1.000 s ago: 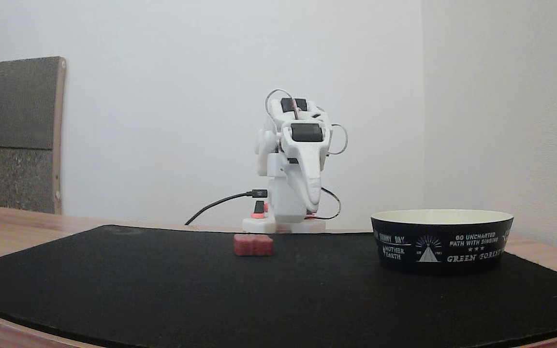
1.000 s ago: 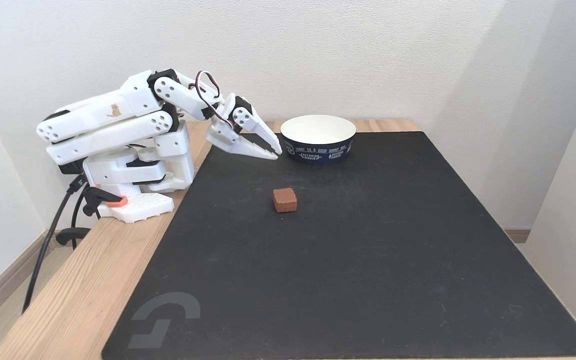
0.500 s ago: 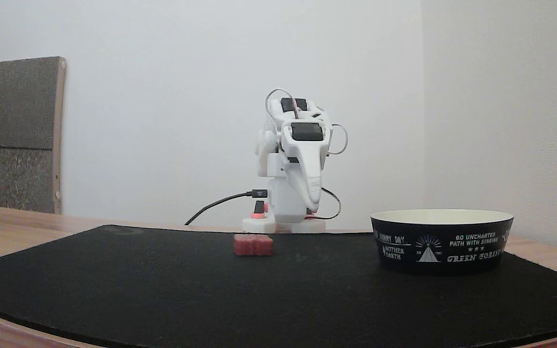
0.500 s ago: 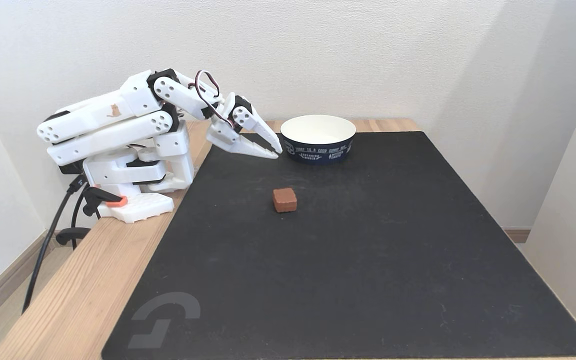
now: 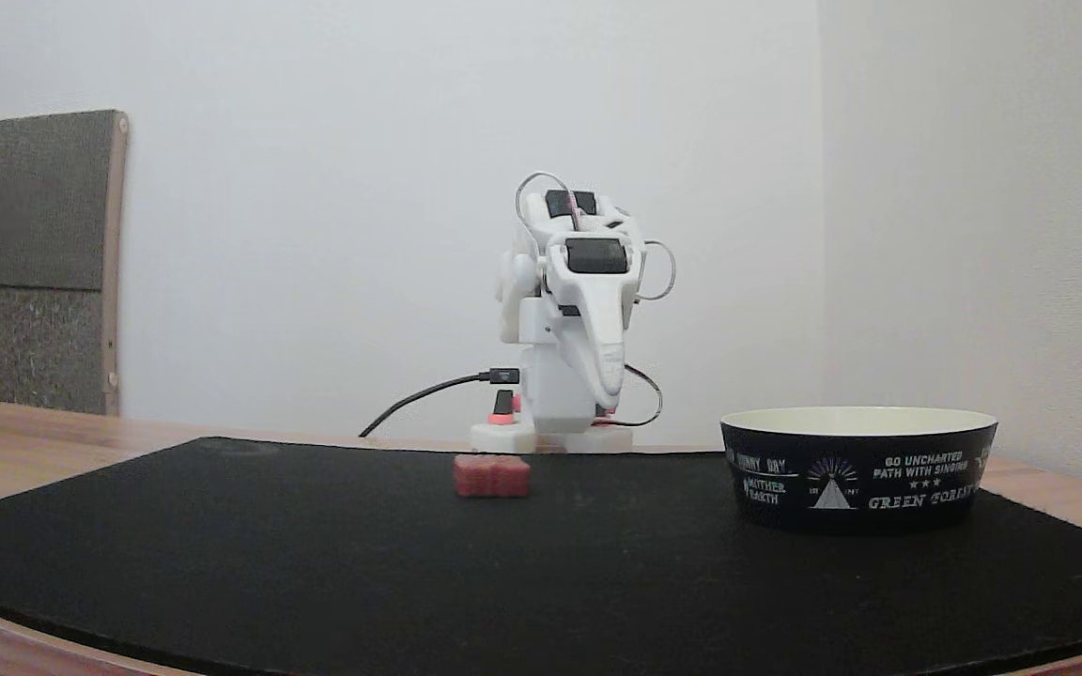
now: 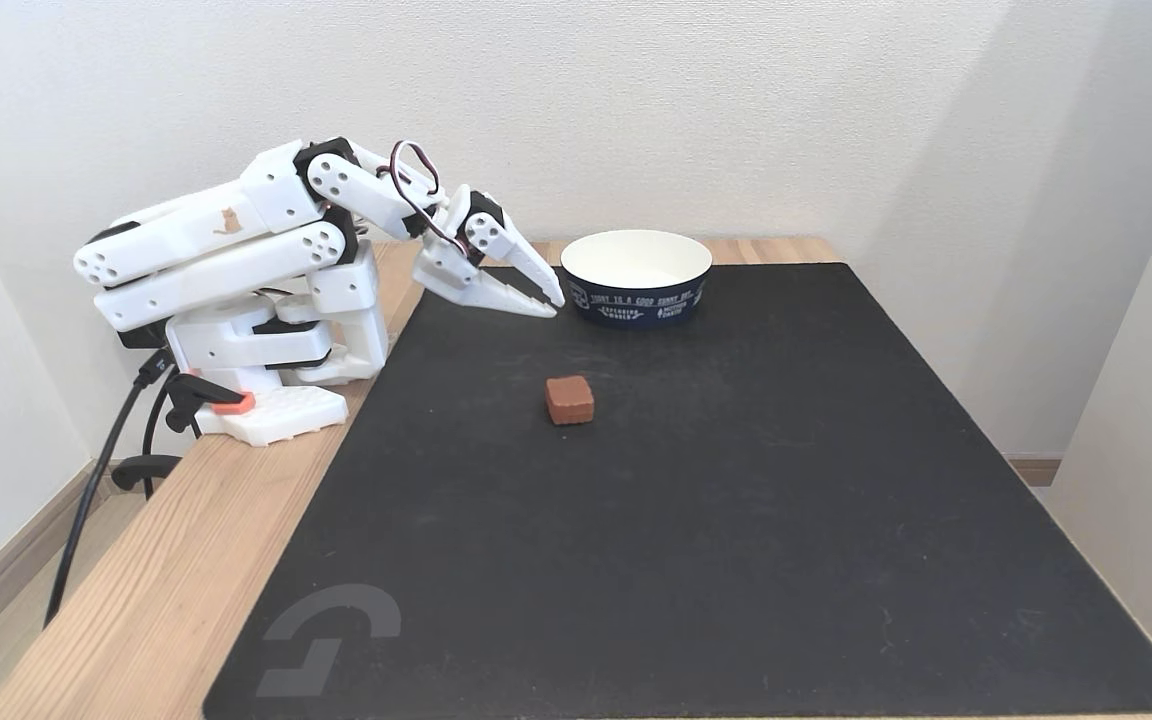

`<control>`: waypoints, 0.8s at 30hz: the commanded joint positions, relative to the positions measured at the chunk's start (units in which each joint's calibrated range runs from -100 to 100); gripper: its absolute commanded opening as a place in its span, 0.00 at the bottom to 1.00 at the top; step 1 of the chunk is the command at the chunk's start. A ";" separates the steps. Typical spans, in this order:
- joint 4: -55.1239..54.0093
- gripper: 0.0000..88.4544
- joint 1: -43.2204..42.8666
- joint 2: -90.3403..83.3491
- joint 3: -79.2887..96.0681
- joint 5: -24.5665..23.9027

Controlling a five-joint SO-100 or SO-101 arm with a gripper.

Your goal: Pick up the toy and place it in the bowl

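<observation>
Toy (image 6: 569, 399) lies on the black mat (image 6: 736, 520), nearer its left edge. Gripper (image 6: 554, 304) empty, fingers pressed together, hanging beside the bowl (image 6: 636, 290) at the mat's far edge.

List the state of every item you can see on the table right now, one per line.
toy: lying flat on the mat, untouched
bowl: upright, empty
end effector: shut, empty, above the mat beside the bowl
black mat: flat on the table
</observation>
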 commanded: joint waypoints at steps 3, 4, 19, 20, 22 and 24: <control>0.54 0.04 0.12 -0.58 0.79 -0.16; 0.54 0.04 0.12 -0.58 0.79 -0.16; 0.54 0.04 0.12 -0.58 0.79 0.15; 0.54 0.04 0.12 -0.58 0.79 0.15; 0.54 0.04 0.03 -0.58 0.79 0.15; 0.54 0.05 0.03 -0.58 0.79 0.15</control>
